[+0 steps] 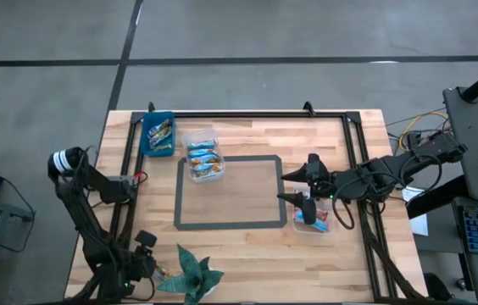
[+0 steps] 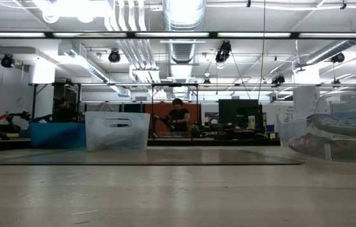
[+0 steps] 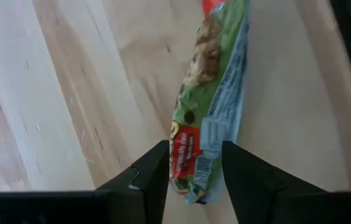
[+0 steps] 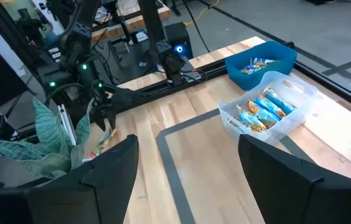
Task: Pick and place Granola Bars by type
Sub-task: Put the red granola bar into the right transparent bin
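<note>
A granola bar (image 3: 210,93) in a green and red wrapper lies beside the green paper plant (image 1: 192,275), near the table's near-left corner. My left gripper (image 3: 195,152) points down at it (image 4: 105,121) and is part open over one of its ends. My right gripper (image 1: 294,188) is open and empty (image 4: 188,155), hovering by a clear tub (image 1: 314,222) of bars at the table's right. Blue-wrapped bars fill a second clear tub (image 1: 203,159). Other bars lie in a blue bin (image 1: 158,134). My left gripper holds its two fingers apart over the bar's red-printed end (image 3: 191,168), coming from above and pointing down. The rest of the bar stretches away from the fingers over the wood. It is still on the table.
A grey tape rectangle (image 1: 229,191) marks the table's middle. Black rails (image 1: 239,113) run along the far, left and right edges. The paper plant stands close to my left gripper. The low view shows the blue bin (image 2: 57,135) and both tubs (image 2: 118,130) (image 2: 336,135), and people in the room beyond.
</note>
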Controlling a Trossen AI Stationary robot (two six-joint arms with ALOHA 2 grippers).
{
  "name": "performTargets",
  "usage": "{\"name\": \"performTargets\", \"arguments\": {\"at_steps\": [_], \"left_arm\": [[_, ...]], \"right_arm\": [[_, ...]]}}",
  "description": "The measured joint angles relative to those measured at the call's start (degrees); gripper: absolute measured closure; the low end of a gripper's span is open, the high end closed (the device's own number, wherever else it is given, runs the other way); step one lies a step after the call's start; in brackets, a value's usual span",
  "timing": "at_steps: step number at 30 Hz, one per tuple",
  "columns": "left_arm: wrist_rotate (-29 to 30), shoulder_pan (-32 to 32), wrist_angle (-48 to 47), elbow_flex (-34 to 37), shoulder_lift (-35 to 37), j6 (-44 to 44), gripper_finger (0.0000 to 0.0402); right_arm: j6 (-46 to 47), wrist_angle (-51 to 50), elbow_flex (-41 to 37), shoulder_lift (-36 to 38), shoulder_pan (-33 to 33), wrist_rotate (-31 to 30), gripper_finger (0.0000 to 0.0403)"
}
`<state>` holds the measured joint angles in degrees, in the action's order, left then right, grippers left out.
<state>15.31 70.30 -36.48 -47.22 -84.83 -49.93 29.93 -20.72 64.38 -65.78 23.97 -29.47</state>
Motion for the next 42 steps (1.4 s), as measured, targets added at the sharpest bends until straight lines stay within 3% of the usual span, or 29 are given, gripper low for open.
{"name": "performTargets", "arguments": {"at_steps": [13,21,26,34,42], "left_arm": [[-3.5,-0.1,6.1,4.5,-0.6,-1.6,0.0280],[-4.4,-0.2,6.9,4.8,-0.6,-1.8,0.0383],[-5.2,-0.7,6.6,4.6,-0.3,-3.3,0.0396],[-5.7,-2.8,-10.9,0.0,4.9,-7.1,0.0400],[-2.4,-6.5,-22.9,-0.6,15.5,-14.2,0.0401]], "right_arm": [[0.9,0.5,0.3,0.0,0.0,0.1,0.0148],[-0.5,0.4,1.0,0.0,0.0,0.1,0.0161],[-2.0,0.4,1.0,0.0,0.0,0.0,0.0168],[-3.6,0.4,1.0,0.0,0.0,-0.1,0.0163],[-3.3,0.4,1.0,0.0,-0.1,-0.1,0.0165]]}}
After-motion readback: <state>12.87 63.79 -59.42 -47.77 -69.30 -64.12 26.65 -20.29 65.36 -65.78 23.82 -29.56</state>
